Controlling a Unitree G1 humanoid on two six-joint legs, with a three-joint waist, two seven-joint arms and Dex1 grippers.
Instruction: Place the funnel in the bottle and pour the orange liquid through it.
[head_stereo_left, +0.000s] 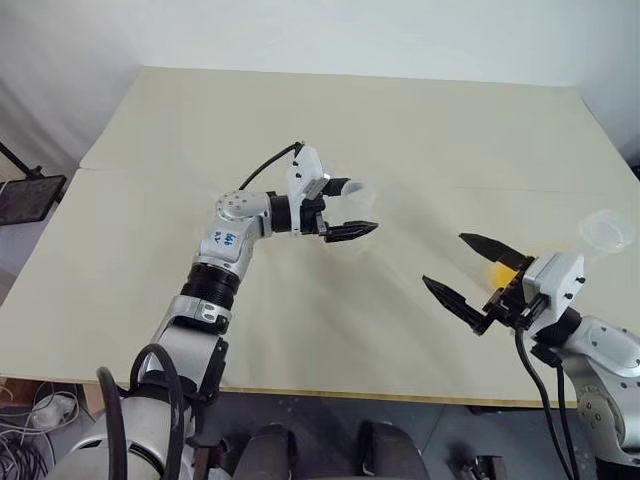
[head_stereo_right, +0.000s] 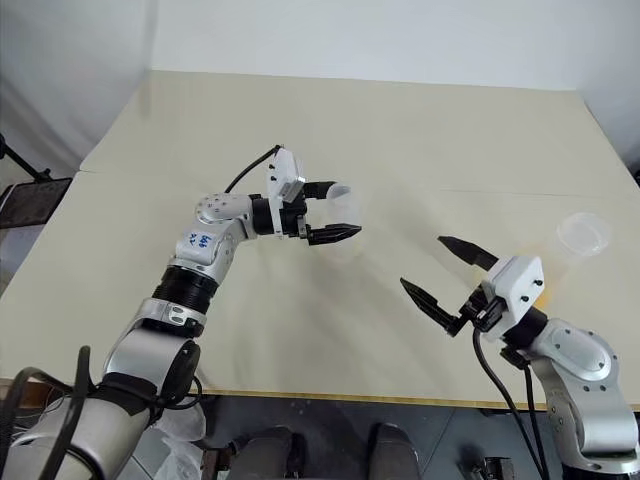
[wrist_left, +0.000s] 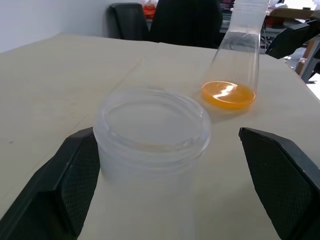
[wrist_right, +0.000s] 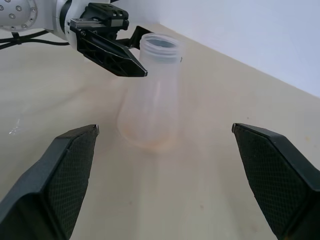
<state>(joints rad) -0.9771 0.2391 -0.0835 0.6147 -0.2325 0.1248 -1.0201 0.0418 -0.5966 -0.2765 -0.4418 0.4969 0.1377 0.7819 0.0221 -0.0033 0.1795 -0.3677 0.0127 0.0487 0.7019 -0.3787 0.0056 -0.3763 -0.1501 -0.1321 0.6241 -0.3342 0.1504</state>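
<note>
The clear bottle (wrist_right: 150, 100) stands upright mid-table with its round mouth open. My left gripper (head_stereo_left: 358, 206) is open, with one finger on each side of the bottle's neck. One finger (wrist_left: 75, 175) sits close beside the neck and the other stands well off. The orange liquid (wrist_left: 228, 95) lies in the bottom of a taller clear tapering container (wrist_left: 240, 45) to the bottle's right. My right gripper (head_stereo_left: 444, 259) is open and empty, just in front of that orange patch (head_stereo_left: 497, 272). I cannot pick out the funnel.
A clear round rim (head_stereo_left: 607, 230) shows at the table's far right; I cannot tell what it belongs to. The beige table (head_stereo_left: 300, 110) stretches wide behind and left of the bottle. Its front edge (head_stereo_left: 350, 392) runs just below my arms.
</note>
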